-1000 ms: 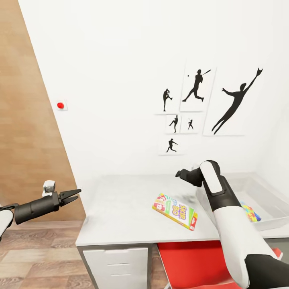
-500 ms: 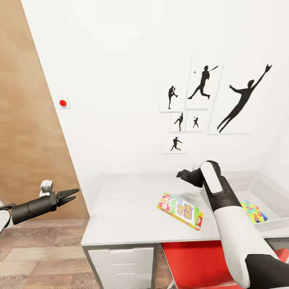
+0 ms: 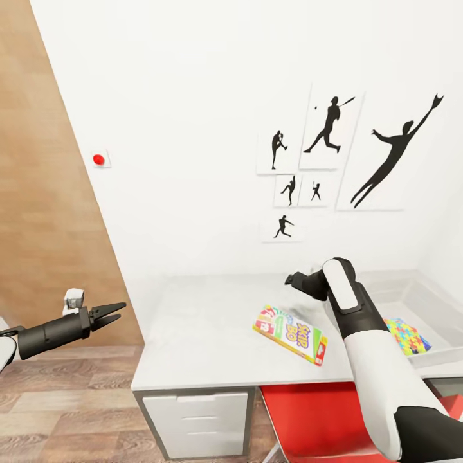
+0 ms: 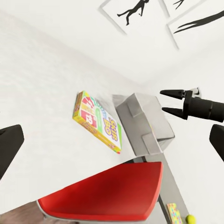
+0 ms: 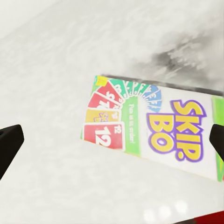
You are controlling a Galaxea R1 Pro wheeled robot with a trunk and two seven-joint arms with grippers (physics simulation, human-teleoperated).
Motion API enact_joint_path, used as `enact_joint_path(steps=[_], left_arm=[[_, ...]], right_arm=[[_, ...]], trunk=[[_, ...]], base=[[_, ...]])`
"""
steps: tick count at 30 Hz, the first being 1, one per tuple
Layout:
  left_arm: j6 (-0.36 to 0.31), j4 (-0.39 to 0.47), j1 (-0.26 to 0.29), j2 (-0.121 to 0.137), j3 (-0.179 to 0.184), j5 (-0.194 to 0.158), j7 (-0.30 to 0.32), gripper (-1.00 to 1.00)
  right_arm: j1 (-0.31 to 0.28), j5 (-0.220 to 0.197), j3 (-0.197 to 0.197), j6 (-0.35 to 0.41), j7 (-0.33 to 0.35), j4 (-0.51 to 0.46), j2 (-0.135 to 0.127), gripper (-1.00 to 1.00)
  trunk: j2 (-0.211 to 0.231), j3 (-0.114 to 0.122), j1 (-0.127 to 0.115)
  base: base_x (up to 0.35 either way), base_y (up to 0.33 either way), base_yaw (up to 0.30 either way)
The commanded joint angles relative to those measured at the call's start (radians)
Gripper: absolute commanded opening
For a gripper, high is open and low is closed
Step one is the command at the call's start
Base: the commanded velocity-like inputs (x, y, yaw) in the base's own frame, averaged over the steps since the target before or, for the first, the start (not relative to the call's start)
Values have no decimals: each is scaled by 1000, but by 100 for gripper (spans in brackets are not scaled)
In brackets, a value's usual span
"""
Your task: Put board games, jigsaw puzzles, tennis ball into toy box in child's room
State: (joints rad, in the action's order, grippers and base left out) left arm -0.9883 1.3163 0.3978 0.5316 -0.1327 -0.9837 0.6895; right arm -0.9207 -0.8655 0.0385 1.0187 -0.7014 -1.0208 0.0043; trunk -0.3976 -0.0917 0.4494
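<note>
The Skip-Bo board game (image 3: 290, 335) lies flat and askew on the pale grey table (image 3: 193, 334), near its front edge. My right gripper (image 3: 289, 280) hovers open above the table just behind that box, which shows large between its spread fingers in the right wrist view (image 5: 154, 128). My left gripper (image 3: 122, 312) is open and empty, off the table's left end over the floor. The translucent grey toy box (image 3: 427, 299) stands at the right with a mosaic jigsaw puzzle (image 3: 406, 335) in it. In the left wrist view another puzzle (image 4: 173, 214) and the tennis ball (image 4: 190, 218) show small, far beyond the toy box (image 4: 140, 121).
A red chair (image 3: 315, 418) is tucked under the table in front of the Skip-Bo box. White drawers (image 3: 193, 418) sit below the table's left end. A brown wood panel (image 3: 45, 225) rises at the left. Baseball silhouette pictures (image 3: 331, 125) hang on the white wall.
The whole picture has slid a little right and up, so the camera has moved. Both arms hold the same pose, and the Skip-Bo box stays where it was on the table.
</note>
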Motion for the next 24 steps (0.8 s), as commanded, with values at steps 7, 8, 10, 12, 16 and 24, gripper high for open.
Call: enact_joint_path(steps=[7, 8, 10, 12, 16, 24], left_arm=[[-4, 0, 1, 1, -3, 2, 5, 100], [-4, -1, 1, 1, -6, 2, 5, 100], [-4, -1, 1, 1, -23, 2, 5, 100], [-4, -1, 1, 1, -30, 3, 5, 100], [-5, -2, 0, 3, -39, 2, 6, 100], [-9, -2, -32, 39, -42, 2, 373, 100]], right_arm=[[-1, -10, -2, -29, -10, 18, -1, 100], [-1, -10, -3, -31, -10, 21, -1, 100], [0, -9, -4, -36, -10, 33, -1, 100], [0, -8, -4, -38, -10, 38, -1, 100], [-1, -8, -4, -42, -10, 47, -2, 100], [0, -7, -6, -54, -9, 51, -4, 100]], trunk=[[-2, -14, 1], [-2, -15, 1], [-2, -18, 1], [-2, -22, 1], [-2, -28, 1], [-2, -41, 1]], base=[[0, 0, 0], [0, 0, 0], [0, 0, 0], [0, 0, 0], [0, 0, 0], [0, 0, 0]])
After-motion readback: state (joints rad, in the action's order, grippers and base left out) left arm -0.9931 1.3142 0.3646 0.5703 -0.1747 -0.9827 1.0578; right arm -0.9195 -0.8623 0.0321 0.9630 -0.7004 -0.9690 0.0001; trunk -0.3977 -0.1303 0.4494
